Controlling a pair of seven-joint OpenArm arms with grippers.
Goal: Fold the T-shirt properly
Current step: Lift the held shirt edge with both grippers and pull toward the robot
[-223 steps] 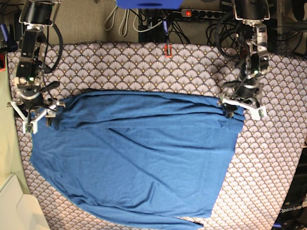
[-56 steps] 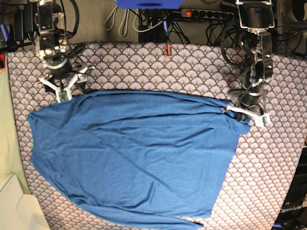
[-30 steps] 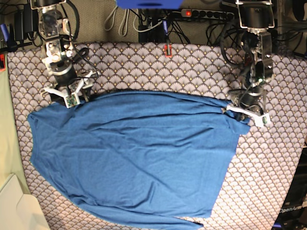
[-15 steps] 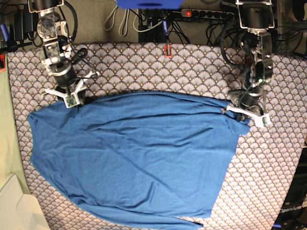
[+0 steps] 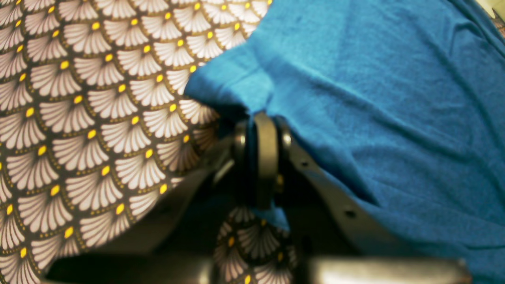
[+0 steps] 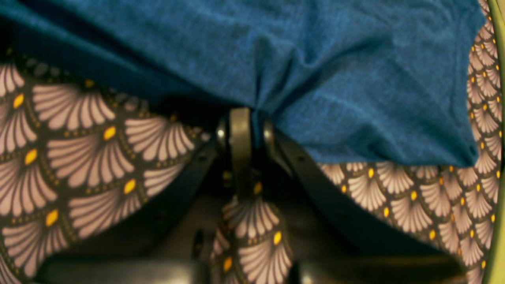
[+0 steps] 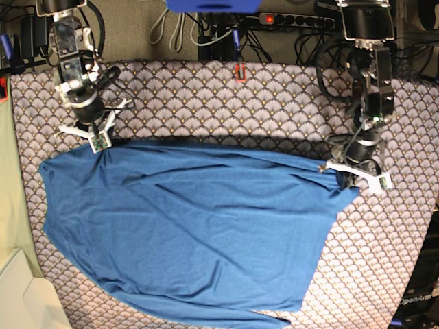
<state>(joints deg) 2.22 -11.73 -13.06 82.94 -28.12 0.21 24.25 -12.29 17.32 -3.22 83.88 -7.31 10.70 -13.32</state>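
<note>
Scallop-patterned tablecloth [image 7: 226, 96] carries the blue T-shirt [image 7: 192, 226], spread wide and hardly folded. Left gripper [image 7: 353, 175] and right gripper [image 7: 96, 139] each pinch its far edge, clamped tight; most folding remains.

Plain blue T-shirt [image 7: 192, 233] on grey scallop-patterned, yellow-dotted tablecloth [image 7: 274, 103].
</note>
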